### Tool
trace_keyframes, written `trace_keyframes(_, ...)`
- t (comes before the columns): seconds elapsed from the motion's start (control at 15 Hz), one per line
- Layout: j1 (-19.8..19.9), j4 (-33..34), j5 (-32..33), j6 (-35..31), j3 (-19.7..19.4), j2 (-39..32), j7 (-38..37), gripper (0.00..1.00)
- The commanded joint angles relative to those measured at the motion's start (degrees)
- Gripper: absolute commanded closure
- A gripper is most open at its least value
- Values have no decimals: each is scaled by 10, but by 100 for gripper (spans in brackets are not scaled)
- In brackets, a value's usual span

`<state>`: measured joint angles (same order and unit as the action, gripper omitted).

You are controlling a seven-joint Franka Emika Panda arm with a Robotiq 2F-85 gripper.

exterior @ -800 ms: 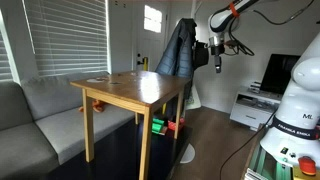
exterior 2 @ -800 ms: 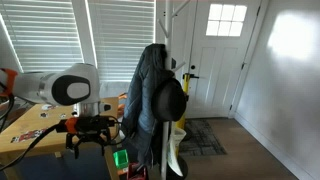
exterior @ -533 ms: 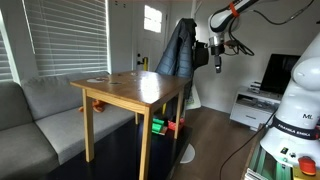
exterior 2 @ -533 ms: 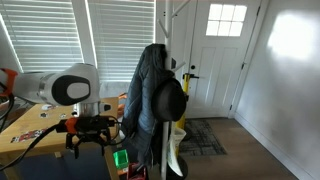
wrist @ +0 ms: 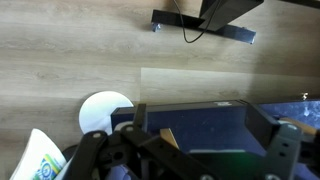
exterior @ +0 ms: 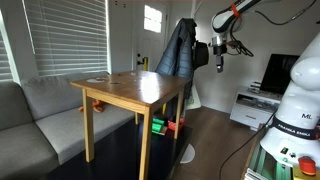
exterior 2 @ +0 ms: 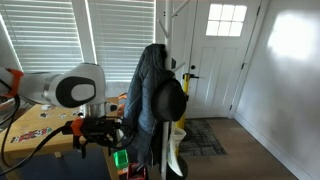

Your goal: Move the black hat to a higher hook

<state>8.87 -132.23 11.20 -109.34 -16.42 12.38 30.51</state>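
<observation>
With the black hat (exterior 2: 168, 99) hung on the coat rack (exterior 2: 166, 22) against the jacket (exterior 2: 146, 90), plainly shown only in an exterior view, and the fingers (wrist: 284, 150) seen spread and empty in the wrist view beside the rack, the jacket could be snagged if the approach is misjudged.

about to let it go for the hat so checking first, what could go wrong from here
1. The small black soft hat hangs right against the long dark grey-blue jacket, so the open gripper might pinch jacket cloth along with it.
2. Both hang on a thin white coat stand; a sideways tug while lifting the hat could rock or tip it.
</observation>
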Motion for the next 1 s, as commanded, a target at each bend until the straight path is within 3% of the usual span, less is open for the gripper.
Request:
trace_keyframes(0.0,37,-2,19,-52,-30,21,49,0)
trace_keyframes(0.4,82,36,33,-167,-79,21,158,0)
trace_keyframes(0.93,75,157,-107,-206,-124,-23,255,0)
